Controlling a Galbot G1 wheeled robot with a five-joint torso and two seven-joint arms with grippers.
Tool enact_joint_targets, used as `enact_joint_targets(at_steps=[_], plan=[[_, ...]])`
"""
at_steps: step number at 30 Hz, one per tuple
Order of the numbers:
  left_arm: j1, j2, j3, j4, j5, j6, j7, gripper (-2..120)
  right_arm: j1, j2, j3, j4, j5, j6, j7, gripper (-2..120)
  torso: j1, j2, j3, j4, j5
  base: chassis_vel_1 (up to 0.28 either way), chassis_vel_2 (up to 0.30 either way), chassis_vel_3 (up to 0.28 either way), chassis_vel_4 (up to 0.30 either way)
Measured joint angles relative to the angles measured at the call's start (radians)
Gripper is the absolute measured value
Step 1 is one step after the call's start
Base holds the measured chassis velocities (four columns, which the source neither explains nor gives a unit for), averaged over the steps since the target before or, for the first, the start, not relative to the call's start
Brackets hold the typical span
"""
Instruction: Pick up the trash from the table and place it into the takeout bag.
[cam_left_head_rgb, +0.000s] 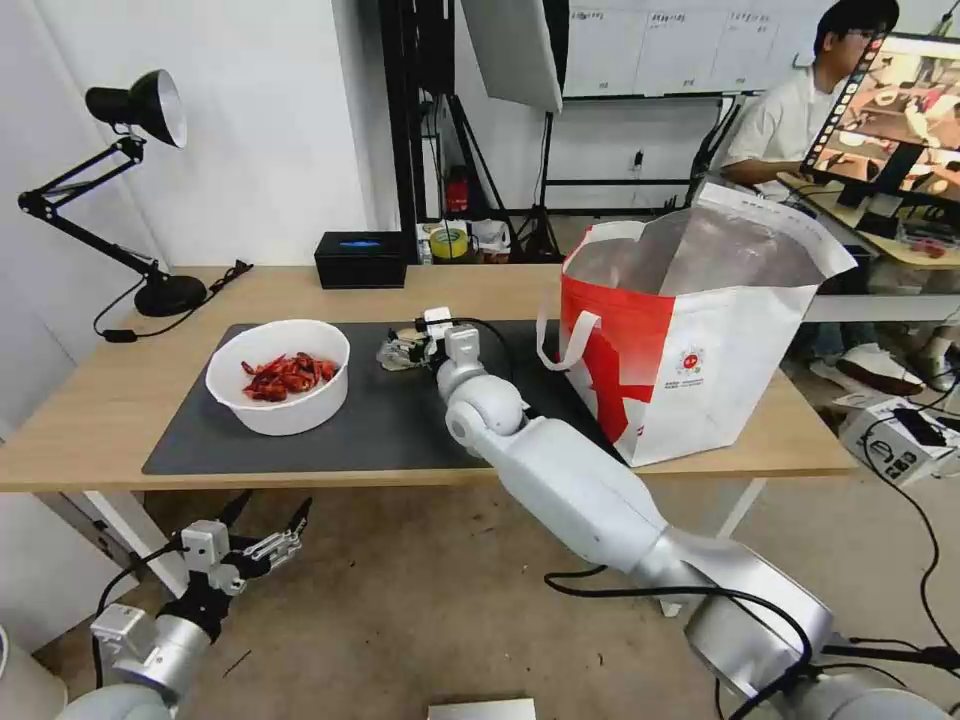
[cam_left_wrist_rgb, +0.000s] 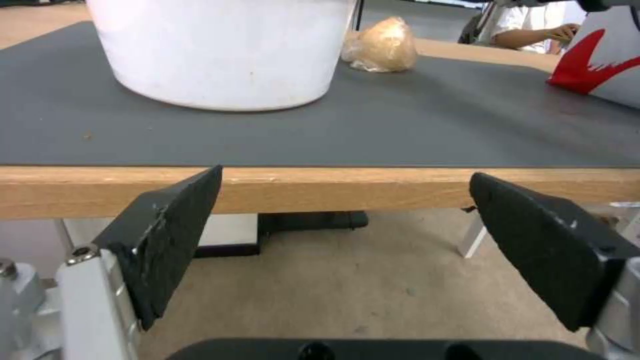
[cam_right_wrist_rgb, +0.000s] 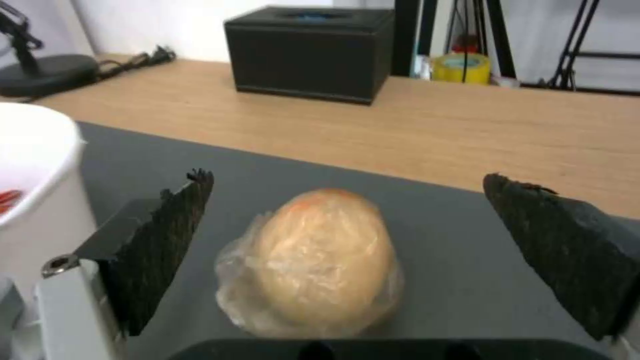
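Right gripper (cam_right_wrist_rgb: 347, 230): arm stretched over the mat (cam_left_head_rgb: 390, 410), fingers wide, straddling the wrapped bun (cam_right_wrist_rgb: 320, 260).
Left gripper (cam_left_head_rgb: 268, 520): low before the table (cam_left_head_rgb: 110, 400) edge, fingers wide, empty.

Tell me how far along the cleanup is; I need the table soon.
Nothing can be seen inside the takeout bag, whose bottom is hidden. In hand: the right gripper hovers open over the mat with its fingers either side of the wrapped bun, not yet closed. Left: that bun and the white bowl of red shells. The left gripper waits open below the table edge.
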Motion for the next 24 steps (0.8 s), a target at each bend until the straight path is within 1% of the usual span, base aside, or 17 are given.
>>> enact_joint_targets(at_steps=[6, 11, 17, 18, 21, 22, 24], plan=[[0.000, 0.000, -0.002, -0.002, -0.001, 0.000, 0.000, 100, 0.020, 0.054, 0.030, -0.094, -0.018, -0.013, -0.007, 100, 0.000, 0.000, 0.000, 0.0000, 0.0001, 0.000, 0.000, 0.000, 0.000], [-0.001, -0.003, -0.002, -0.003, 0.000, 0.000, 0.000, 100, 0.041, 0.060, 0.031, -0.137, -0.027, -0.014, -0.031, 100, 0.000, 0.000, 0.000, -0.0002, 0.0001, 0.000, 0.000, 0.000, 0.000], [-0.001, -0.015, 0.003, 0.000, 0.004, -0.002, 0.001, 100, 0.063, 0.060, 0.029, -0.198, -0.040, -0.025, -0.110, 100, 0.000, 0.000, 0.000, -0.0001, 0.0002, 0.000, 0.000, 0.000, 0.000], [-0.001, -0.015, 0.003, 0.000, 0.004, -0.002, 0.001, 100, 0.063, 0.060, 0.029, -0.198, -0.040, -0.025, -0.110, 100, 0.000, 0.000, 0.000, -0.0001, 0.0002, 0.000, 0.000, 0.000, 0.000], [-0.006, -0.016, 0.006, 0.002, 0.005, -0.002, 0.001, 100, 0.074, 0.059, 0.027, -0.234, -0.052, -0.022, -0.179, 100, 0.000, 0.000, 0.000, -0.0002, 0.0002, 0.000, 0.000, 0.000, 0.000], [-0.006, -0.016, 0.006, 0.002, 0.005, -0.002, 0.001, 100, 0.074, 0.059, 0.027, -0.234, -0.052, -0.022, -0.179, 100, 0.000, 0.000, 0.000, -0.0002, 0.0002, 0.000, 0.000, 0.000, 0.000], [-0.010, -0.017, 0.006, 0.003, 0.005, -0.002, 0.001, 100, 0.082, 0.059, 0.020, -0.258, -0.068, -0.011, -0.217, 100, 0.000, 0.000, 0.000, -0.0001, 0.0002, 0.000, 0.000, 0.000, 0.000]])
